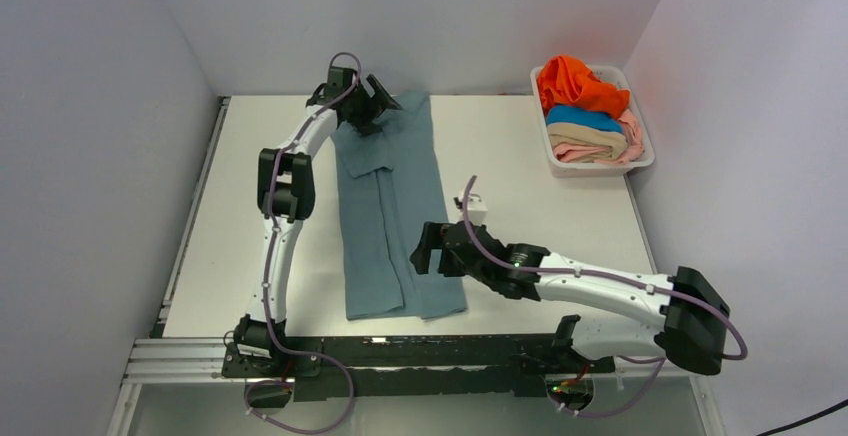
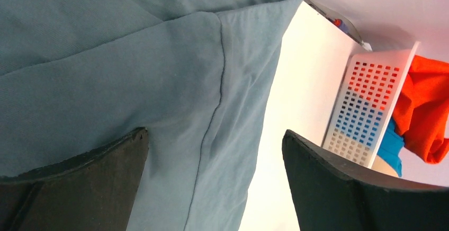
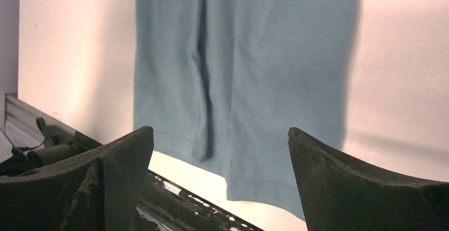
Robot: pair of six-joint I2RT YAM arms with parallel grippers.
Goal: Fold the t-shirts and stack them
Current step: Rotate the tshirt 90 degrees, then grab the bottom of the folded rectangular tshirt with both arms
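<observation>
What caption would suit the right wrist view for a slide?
Open right gripper facing the hem of the grey-blue t-shirt on the table.

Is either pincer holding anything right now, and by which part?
Nothing. Left pincer and right pincer both stand open over the grey-blue t-shirt.

A white table [image 1: 520,156] fills the middle of the scene, closed in by plain pale grey walls: a back wall [image 1: 420,16], a left wall [image 1: 90,156] and a right wall [image 1: 750,76] that meet it at its edges. Along the near edge runs a black rail [image 1: 420,351], with a ribbed aluminium frame [image 1: 170,361] at its left end. The light is even and soft, casting only faint shadows on the tabletop.
</observation>
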